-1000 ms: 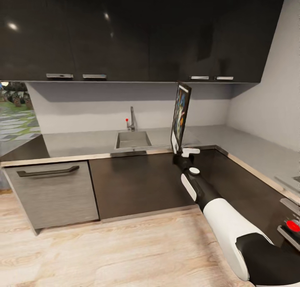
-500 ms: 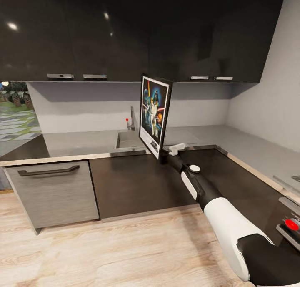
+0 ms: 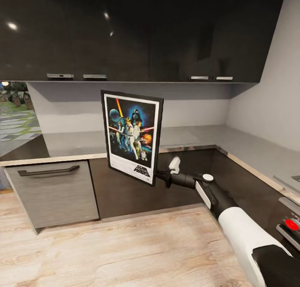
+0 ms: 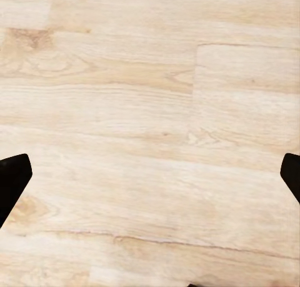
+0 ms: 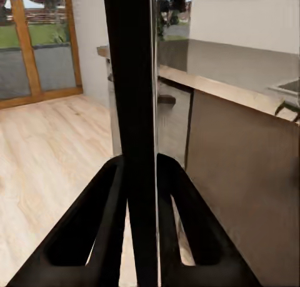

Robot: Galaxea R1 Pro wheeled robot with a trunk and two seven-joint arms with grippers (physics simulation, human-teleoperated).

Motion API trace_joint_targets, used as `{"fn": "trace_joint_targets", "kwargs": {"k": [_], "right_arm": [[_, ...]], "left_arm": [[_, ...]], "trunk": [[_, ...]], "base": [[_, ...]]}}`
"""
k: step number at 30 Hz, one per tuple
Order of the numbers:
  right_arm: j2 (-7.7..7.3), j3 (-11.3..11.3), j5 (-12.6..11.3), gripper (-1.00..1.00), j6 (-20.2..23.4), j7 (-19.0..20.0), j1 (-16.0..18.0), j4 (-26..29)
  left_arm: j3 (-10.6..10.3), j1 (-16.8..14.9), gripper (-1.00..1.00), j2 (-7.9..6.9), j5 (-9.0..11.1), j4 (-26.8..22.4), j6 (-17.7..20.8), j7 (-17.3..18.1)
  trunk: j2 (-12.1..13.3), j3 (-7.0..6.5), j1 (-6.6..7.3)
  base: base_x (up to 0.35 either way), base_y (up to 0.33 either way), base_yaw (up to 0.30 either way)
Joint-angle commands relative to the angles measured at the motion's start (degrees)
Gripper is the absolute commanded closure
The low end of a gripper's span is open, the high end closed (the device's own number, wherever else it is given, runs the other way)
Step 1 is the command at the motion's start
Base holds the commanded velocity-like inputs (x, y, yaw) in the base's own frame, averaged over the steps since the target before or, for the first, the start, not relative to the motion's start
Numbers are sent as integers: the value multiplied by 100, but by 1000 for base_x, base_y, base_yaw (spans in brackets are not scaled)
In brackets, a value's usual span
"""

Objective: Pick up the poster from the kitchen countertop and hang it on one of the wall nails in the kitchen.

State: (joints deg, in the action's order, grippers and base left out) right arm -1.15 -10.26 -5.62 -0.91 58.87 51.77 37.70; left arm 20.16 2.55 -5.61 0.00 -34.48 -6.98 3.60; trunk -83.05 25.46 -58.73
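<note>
Head view: the right gripper (image 3: 160,177), clamped on the poster (image 3: 132,135), has swung it leftward off the countertop (image 3: 200,134); its artwork now faces the camera, ready to carry.

Left wrist view: wooden floor (image 4: 150,112); left gripper's (image 4: 150,187) fingers apart.

Right wrist view: fingers (image 5: 94,218) pinch the poster's edge (image 5: 132,112).

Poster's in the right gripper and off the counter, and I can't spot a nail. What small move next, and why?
Probably turn the base right, toward the plain grey wall, to look for a nail. The right gripper pinches the poster at its right edge, upright and facing the camera, in front of the kitchen countertop. Its black frame sits between both fingers, so the grip looks secure.
</note>
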Motion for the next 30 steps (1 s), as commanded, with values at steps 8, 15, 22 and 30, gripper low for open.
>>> {"fn": "trace_joint_targets", "kwargs": {"k": [8,15,22,30], "right_arm": [[-381,-8,-99,100,38,1013,-649,735],[-529,9,-120,100,80,1138,-1424,1820],[-558,23,-134,100,773,1235,-1674,2304],[-561,457,-230,100,908,1972,-1695,2359]], "left_arm": [[23,0,-100,6,0,10,-11,36],[23,0,-100,7,0,13,-14,35],[9,0,-100,7,-8,21,-21,42],[10,0,-100,0,-12,21,-23,44]], "trunk": [[-3,5,0],[-3,5,0],[-3,5,0],[-3,5,0]], "base": [[0,0,0],[0,0,0],[0,0,0],[0,0,0]]}}
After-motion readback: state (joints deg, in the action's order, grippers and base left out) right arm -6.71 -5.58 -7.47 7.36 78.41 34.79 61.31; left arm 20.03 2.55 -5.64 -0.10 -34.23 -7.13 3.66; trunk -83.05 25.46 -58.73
